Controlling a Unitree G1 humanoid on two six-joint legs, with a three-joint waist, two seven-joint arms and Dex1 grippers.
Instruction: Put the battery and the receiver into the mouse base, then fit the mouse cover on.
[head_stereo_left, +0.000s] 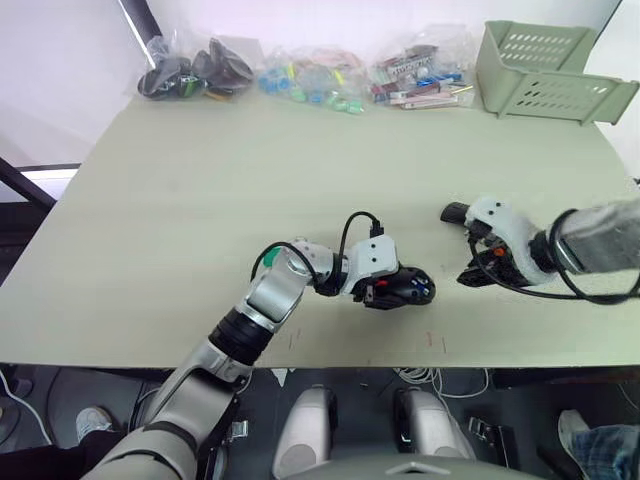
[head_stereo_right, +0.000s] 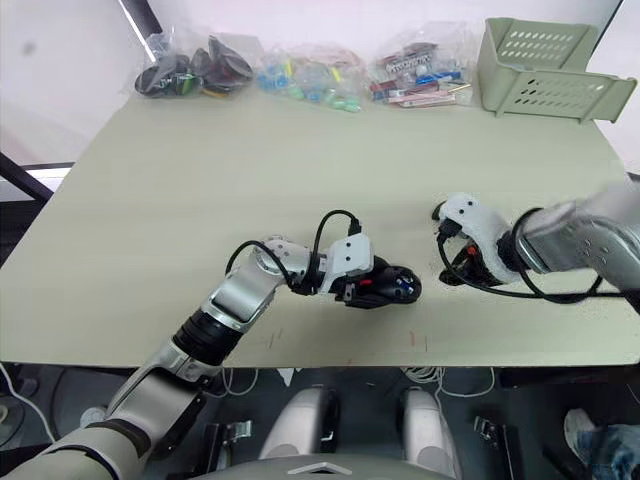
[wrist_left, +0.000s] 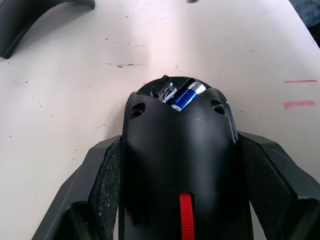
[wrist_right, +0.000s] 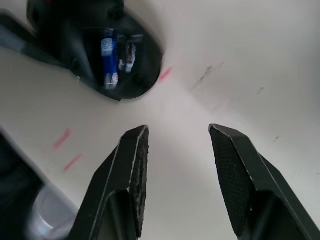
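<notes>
the mouse base (wrist_left: 180, 165) sits clamped between the two fingers (wrist_left: 102, 185) of the left gripper (head_stereo_left: 385, 290), near the front edge of the worktop (head_stereo_left: 250, 180). in its recessed compartment the blue battery (wrist_left: 186, 96) lies seated, with a small metallic piece beside it that may be the receiver, though that cannot be told for sure. a red strip marks the base's top. the right gripper (wrist_right: 177, 170) hovers just beside the base on the robot's right, its fingers spread apart and holding nothing. the mouse cover (wrist_left: 30, 17) lies on the worktop apart from the base. bags of small parts (head_stereo_left: 300, 75) and a green basket (head_stereo_left: 545, 65) stand along the far edge.
</notes>
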